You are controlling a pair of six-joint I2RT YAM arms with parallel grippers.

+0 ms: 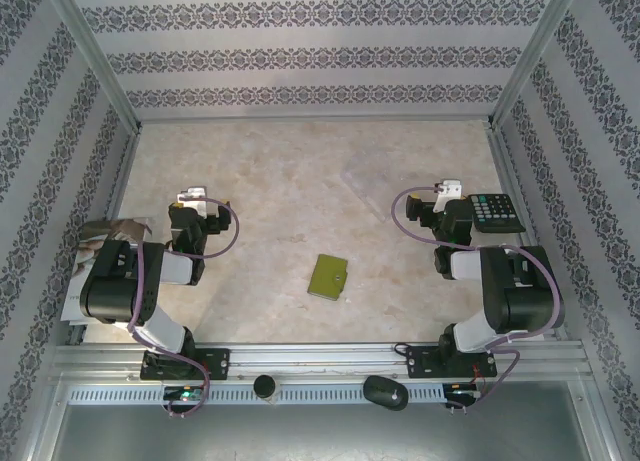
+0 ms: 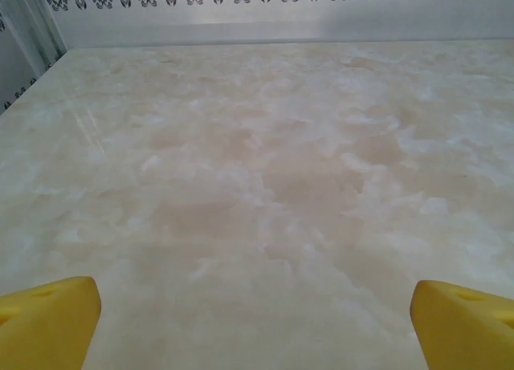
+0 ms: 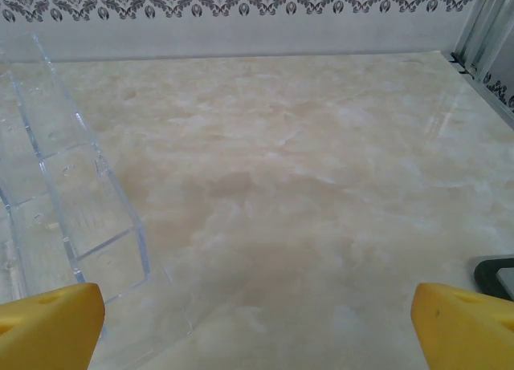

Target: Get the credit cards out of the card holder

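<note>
With left gripper [image 2: 255,326] and right gripper [image 3: 257,326] spread wide, judged the card holder [image 1: 328,276] light, flat, best pinched edgewise.

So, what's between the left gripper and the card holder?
Nothing: in the top view, bare table runs from the left gripper to the card holder.

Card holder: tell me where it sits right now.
In the top external view the card holder lies flat on the table, just right of centre toward the near edge, between the left arm and the right arm, touching nothing.
</note>
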